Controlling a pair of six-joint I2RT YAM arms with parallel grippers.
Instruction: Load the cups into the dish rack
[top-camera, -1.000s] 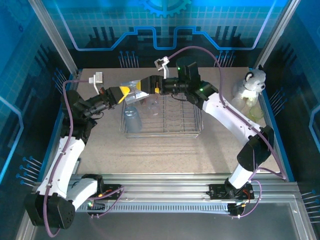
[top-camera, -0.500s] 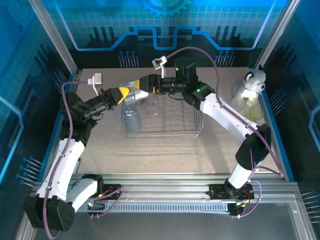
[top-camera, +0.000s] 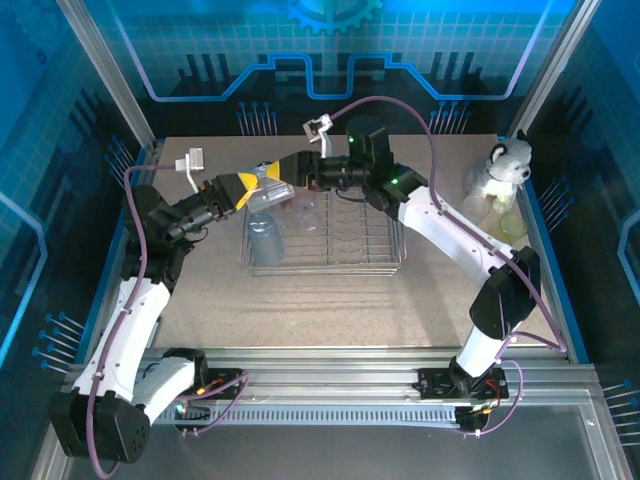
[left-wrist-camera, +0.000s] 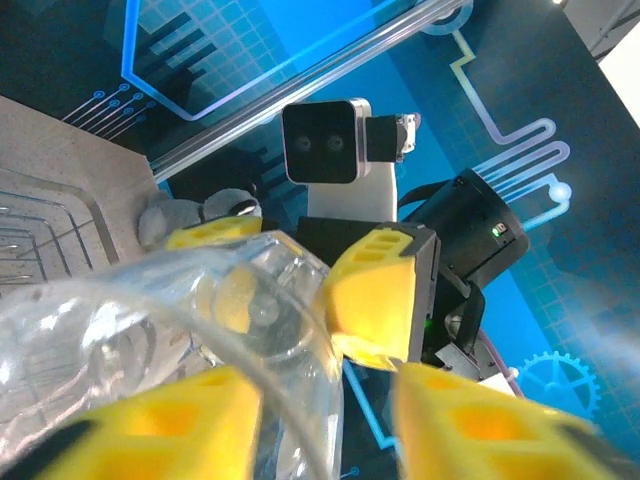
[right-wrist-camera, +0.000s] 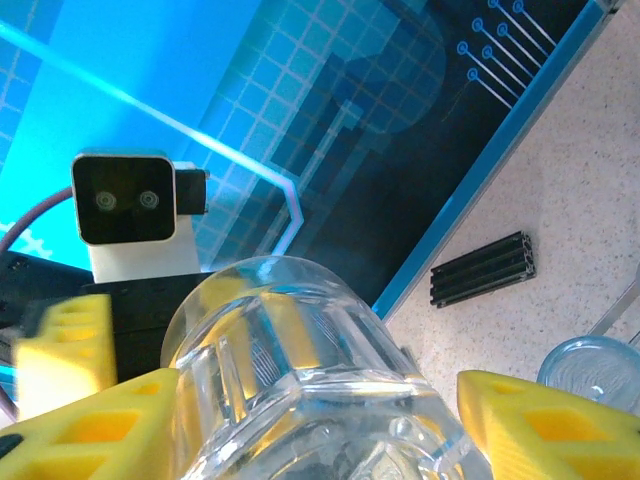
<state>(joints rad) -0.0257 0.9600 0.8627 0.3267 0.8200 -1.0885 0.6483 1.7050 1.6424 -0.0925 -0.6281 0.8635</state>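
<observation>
Above the dish rack's (top-camera: 340, 250) left rear corner, the right gripper (top-camera: 279, 170) clasps a clear cup (top-camera: 265, 183) by its base — the left gripper (top-camera: 250, 188) straddles the rim, grip unclear.

This is a robotics lab test cell rather than a real kitchen. A speckled table (top-camera: 300, 295) is boxed in by aluminium extrusion posts (top-camera: 100, 65) and blue wall panels (top-camera: 200, 50) printed with circuit traces, with a gear emblem (top-camera: 330, 10) at 12 o'clock. The left arm (top-camera: 130, 310) and right arm (top-camera: 450, 230), both white and black, are bolted to a metal rail (top-camera: 330, 365) at 6 o'clock and trail purple cables (top-camera: 385, 97). The household items on the table are a plush animal (top-camera: 497, 170) at 2 o'clock and a wire dish rack (top-camera: 340, 245) at the centre.
</observation>
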